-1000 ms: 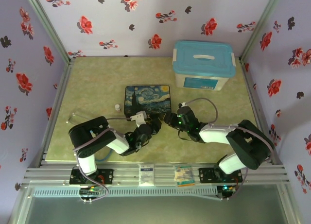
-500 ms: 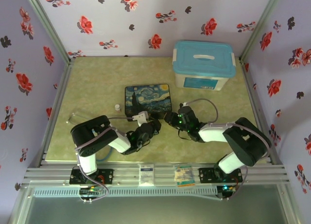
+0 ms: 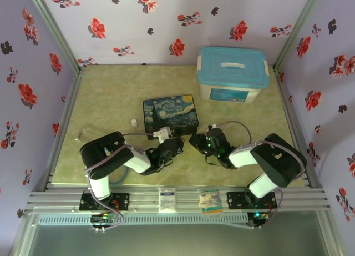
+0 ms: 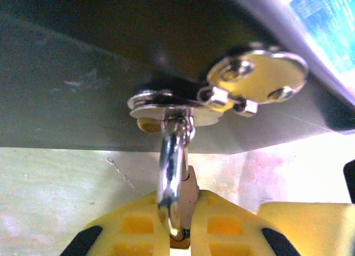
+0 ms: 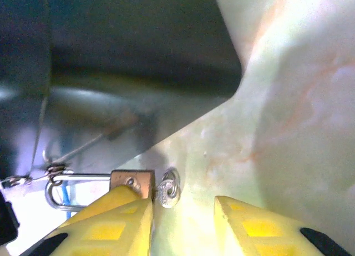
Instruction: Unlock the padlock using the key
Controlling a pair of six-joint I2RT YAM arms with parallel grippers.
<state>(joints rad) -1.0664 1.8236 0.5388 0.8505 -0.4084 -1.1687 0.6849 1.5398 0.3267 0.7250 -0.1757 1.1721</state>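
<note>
The brass padlock stands edge-on between my left gripper's yellow fingers, which are shut on its body. Its silver shackle rises to a ring and a shiny lobed metal tag against the dark tin's side. In the right wrist view the padlock lies by the tin, shackle pointing left, and the small grey key sticks out of its right end. My right gripper is open. Its left finger overlaps the padlock and its right finger stays apart. From above, both grippers meet before the tin.
A white box with a blue lid stands at the back right. A small white cylinder sits left of the tin. A thin metal piece lies at the far left. Open green table spreads behind and left.
The right gripper has drifted slightly toward the near edge. The tin has barely shifted.
</note>
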